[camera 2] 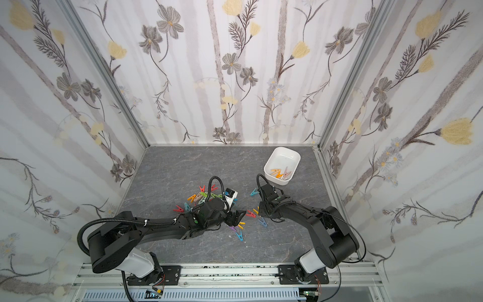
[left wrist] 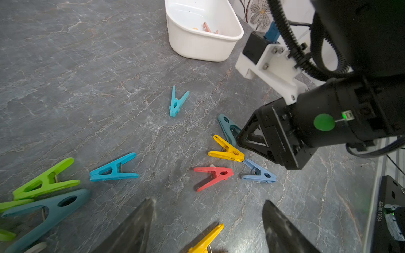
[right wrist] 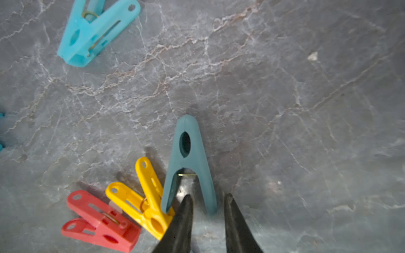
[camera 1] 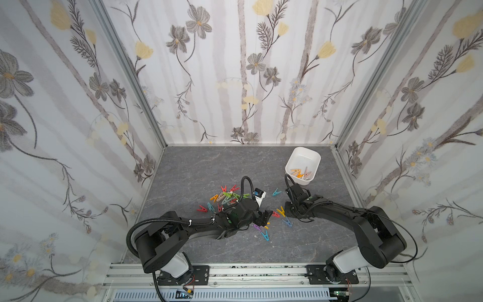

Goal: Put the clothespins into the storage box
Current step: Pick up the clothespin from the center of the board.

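Note:
Loose clothespins (camera 1: 226, 197) (camera 2: 201, 197) lie heaped mid-table, with more scattered between my arms. The white storage box (camera 1: 304, 159) (camera 2: 283, 158) (left wrist: 197, 43) stands at the back right and holds several orange and beige pegs (camera 1: 300, 173). My right gripper (right wrist: 207, 196) (camera 1: 287, 211) (left wrist: 241, 140) is low over the table, open by a narrow gap. One leg of a dark teal clothespin (right wrist: 188, 157) (left wrist: 228, 127) sits between its fingers, which do not touch it. My left gripper (left wrist: 208, 202) (camera 1: 265, 218) is wide open over a yellow clothespin (left wrist: 206, 238).
A yellow peg (right wrist: 146, 197) and a red peg (right wrist: 98, 219) lie right beside the dark teal one, with a pale blue peg (left wrist: 259, 174) close by. A light teal peg (left wrist: 176, 103) lies alone toward the box. Floral walls enclose the table; a metal rail (camera 1: 248, 272) runs along the front.

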`<state>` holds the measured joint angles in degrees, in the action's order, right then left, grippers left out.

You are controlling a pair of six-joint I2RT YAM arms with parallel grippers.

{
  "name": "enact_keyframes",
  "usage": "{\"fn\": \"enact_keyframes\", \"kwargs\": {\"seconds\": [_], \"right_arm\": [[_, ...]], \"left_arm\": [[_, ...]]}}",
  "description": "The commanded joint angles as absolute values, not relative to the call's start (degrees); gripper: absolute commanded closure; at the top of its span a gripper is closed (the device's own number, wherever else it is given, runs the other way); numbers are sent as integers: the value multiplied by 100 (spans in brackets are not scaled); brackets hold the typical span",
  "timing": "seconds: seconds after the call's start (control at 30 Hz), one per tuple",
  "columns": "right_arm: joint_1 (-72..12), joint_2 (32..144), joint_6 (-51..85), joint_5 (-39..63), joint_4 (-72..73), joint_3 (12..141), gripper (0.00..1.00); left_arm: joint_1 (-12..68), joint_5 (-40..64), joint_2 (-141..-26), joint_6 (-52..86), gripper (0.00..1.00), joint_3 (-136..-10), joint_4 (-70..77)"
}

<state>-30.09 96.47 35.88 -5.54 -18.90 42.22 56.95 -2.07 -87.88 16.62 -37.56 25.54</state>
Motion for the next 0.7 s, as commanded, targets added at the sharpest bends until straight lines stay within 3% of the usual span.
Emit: {"fn": "enact_keyframes", "kwargs": {"seconds": [0.0, 0.3, 0.67], "right_arm": [[-3014, 9883, 3516, -546, -1522, 4271, 76], [-3008, 10088, 3349, -883, -1682, 4719, 91], [-2701, 9289, 3195, -948, -2241, 5249, 93]], "left_arm": [[5730, -291, -8902, 1556, 22, -3786, 2830], [5731, -371, -8992, 1477, 22, -3875, 2864], [5370, -683, -8908, 1564, 22, -4169, 3011]]}}
